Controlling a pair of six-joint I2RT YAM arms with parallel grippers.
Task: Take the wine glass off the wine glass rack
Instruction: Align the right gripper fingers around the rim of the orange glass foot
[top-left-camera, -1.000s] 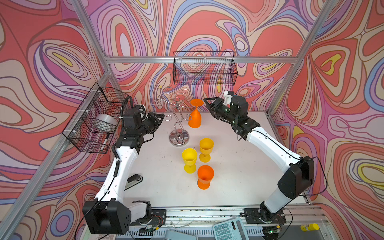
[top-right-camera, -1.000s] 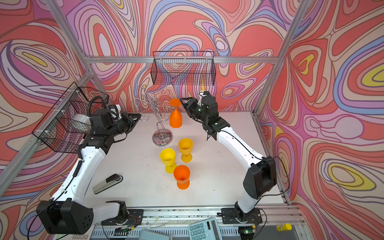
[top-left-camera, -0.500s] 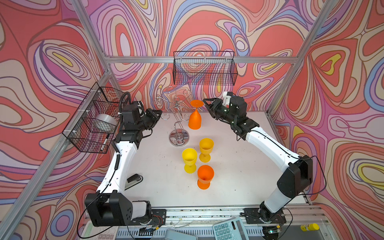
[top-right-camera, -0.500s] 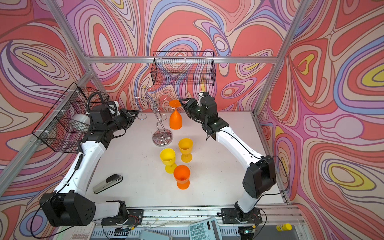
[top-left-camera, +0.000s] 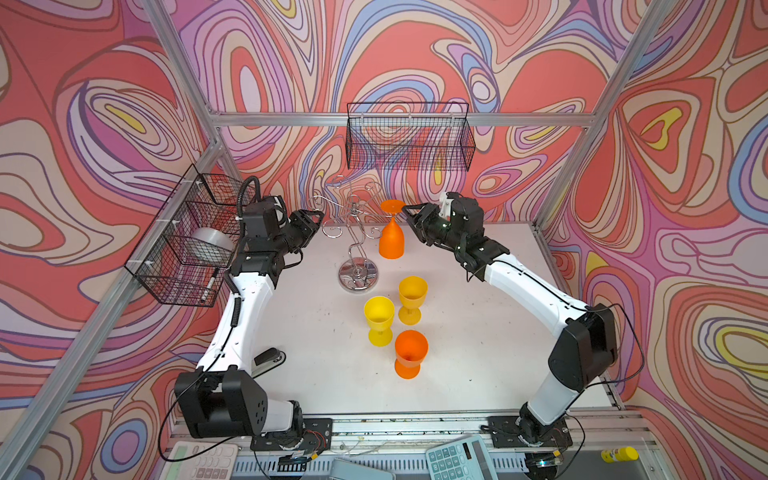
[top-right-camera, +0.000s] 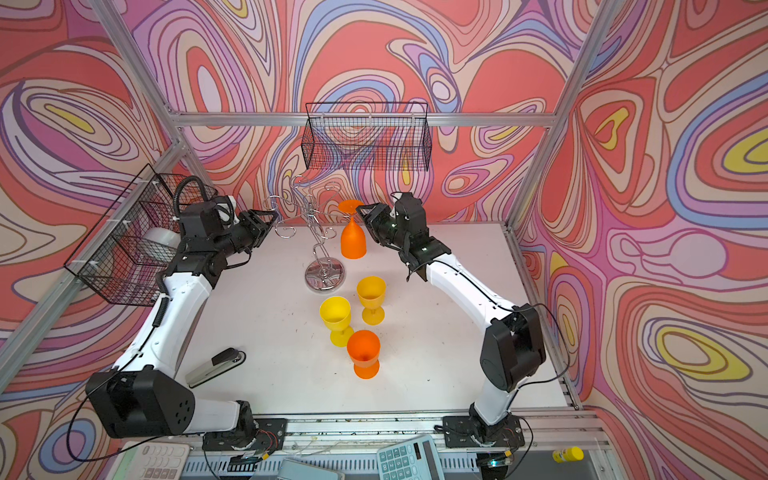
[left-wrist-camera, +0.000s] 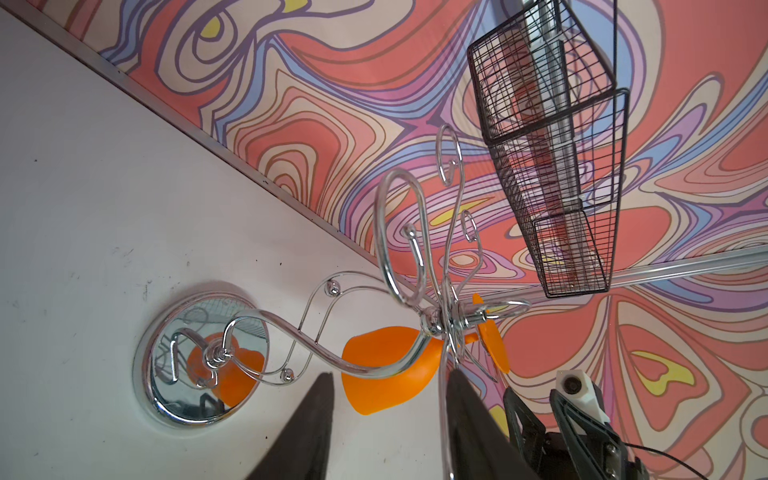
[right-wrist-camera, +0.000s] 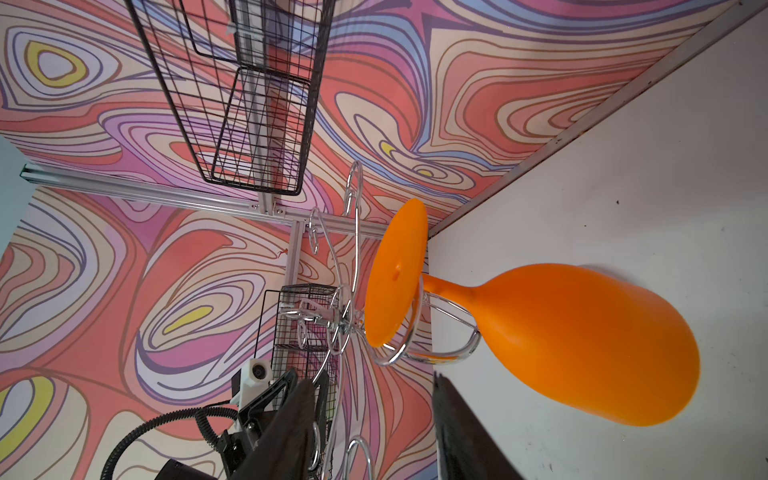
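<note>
- The left end effector (top-left-camera: 314, 224) has its jaws partly apart and grips nothing. It sits right at a curled hook arm of the wine glass rack (top-left-camera: 358, 275), and the left wrist view shows a chrome wire just beside one finger (left-wrist-camera: 469, 415). A snag there could tilt the stand.
- The rack rests only on its round base on the worktop (top-left-camera: 299, 332), so a sideways pull would likely drag or tip it if it is not steadied.
- The wine glass (top-left-camera: 390, 243), orange, hangs upside down by its foot in a hook loop on the rack's right side. Pulled the wrong way, the foot would catch on the wire.
- Three cups (top-left-camera: 379, 309) stand upright in front of the rack, where a dropped glass or a toppling rack would knock them over.
- The right end effector (top-left-camera: 409, 218) is moderately open and empty, close to the glass's foot. It could close on rack wire along with the stem, or slip on the smooth bowl.
</note>
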